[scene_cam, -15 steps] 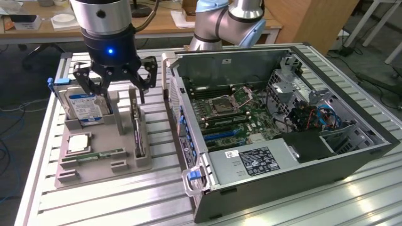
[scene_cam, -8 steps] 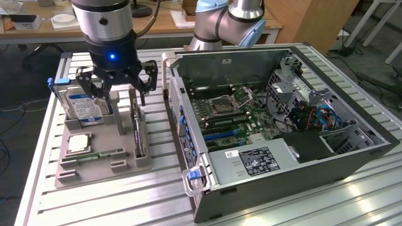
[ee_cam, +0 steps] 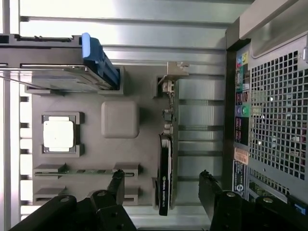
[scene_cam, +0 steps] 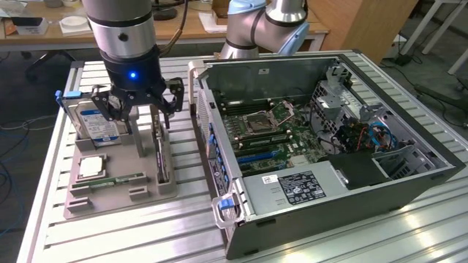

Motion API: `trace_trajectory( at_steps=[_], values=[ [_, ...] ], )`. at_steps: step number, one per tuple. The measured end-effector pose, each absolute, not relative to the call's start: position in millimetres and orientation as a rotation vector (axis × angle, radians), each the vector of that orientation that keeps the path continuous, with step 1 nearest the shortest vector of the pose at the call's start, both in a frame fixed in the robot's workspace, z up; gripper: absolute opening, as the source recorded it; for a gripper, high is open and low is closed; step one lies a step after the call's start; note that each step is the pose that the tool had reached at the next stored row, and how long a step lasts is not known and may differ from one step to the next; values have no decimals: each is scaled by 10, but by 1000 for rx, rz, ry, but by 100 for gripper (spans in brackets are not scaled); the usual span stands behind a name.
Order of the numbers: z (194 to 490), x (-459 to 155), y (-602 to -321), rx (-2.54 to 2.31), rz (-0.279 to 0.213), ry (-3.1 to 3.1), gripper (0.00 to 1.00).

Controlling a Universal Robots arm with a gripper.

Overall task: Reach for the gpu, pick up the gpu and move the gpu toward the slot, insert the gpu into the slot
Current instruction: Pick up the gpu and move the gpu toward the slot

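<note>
— Gpu (scene_cam: 161, 159), that's the one to watch. Where's it sitting right now?

— Start big. The open computer case (scene_cam: 329, 219) takes up the exterior view's right. Just beside it, on the exterior view's left, lies the grey parts tray (scene_cam: 109, 207). The gpu stands on its edge in that tray, along the side nearest the case.

— And the arm (scene_cam: 120, 33)?

— Straight over the tray, and the gripper (ee_cam: 161, 179) hangs right above the card. Jaws spread wide, nothing in them.

— Lined up, would you say?

— Looks it to me. From the wrist view the card runs lengthways between the two fingertips (ee_cam: 116, 178), one black tip off each flat face. So it's the card's thin dimension that lies across the gap. Its long axis runs alongside the case wall, with the silver bracket (ee_cam: 174, 72) at the end away from the fingers.

— Touching?

— No contact that I can see; there's a gap on both sides of the card. How low the tips sit against its top edge, I can't tell.

— And where's it meant to go?

— The slot (scene_cam: 256, 157), that long blue connector on the motherboard (scene_cam: 292, 131) inside the case, off to the exterior view's right of the card. The gpu is not yet picked up, and the hard drive (scene_cam: 98, 123) stands in the tray on the gripper's other side.
</note>
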State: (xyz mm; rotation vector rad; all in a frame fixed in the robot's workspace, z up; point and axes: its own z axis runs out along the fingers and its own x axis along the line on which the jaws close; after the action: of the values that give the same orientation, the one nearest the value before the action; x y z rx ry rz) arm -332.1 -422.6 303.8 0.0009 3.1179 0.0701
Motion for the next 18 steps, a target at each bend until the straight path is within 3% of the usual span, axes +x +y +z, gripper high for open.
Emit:
trace_trajectory(
  at_steps=[18],
  values=[
    [2710, -3255, -4259, 0, 70, 3118, 72]
  ],
)
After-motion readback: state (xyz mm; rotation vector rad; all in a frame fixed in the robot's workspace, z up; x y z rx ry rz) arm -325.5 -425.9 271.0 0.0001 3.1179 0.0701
